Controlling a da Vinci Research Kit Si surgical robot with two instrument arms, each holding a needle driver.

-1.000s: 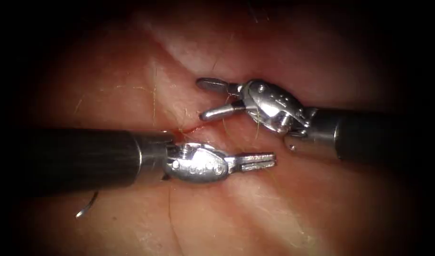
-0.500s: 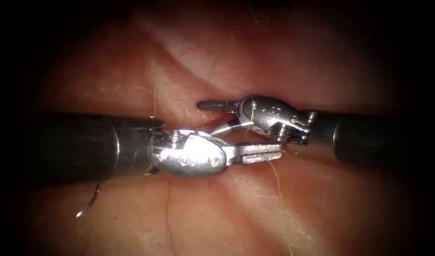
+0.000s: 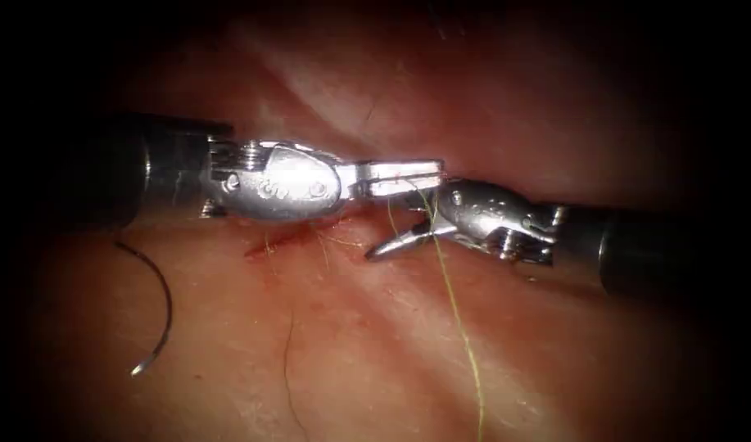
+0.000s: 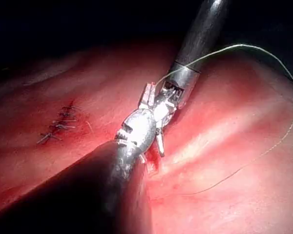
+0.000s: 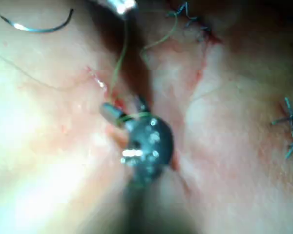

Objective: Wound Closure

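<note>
My left tool [image 3: 401, 177] reaches in from the left above the cut [image 3: 281, 239], its jaws shut on the yellow-green thread [image 3: 459, 327] at their tips. From there the thread drops toward the near edge and loops around my right tool [image 3: 396, 219]. The right tool's jaws are open with nothing between them; one jaw [image 3: 390, 245] points down-left and the other lies behind the left tool's jaws. The curved needle [image 3: 164, 315] lies free on the tissue [image 3: 359, 360] left of the cut, held by neither tool. The left wrist view has the thread [image 4: 263, 53] arching away from the left tool [image 4: 149, 95].
Red fluid [image 3: 269, 244] marks the cut under the left tool's wrist. Finished stitches with cut thread ends [image 4: 58, 124] sit further along the wound, also in the right wrist view as dark stitches [image 5: 288, 122]. The free needle [image 5: 36, 27] lies beyond the right tool [image 5: 124, 109].
The left tool rose from below the right tool to above it, drawing thread up with it. The right tool dropped lower. The left shaft's lift uncovered more of the needle.
</note>
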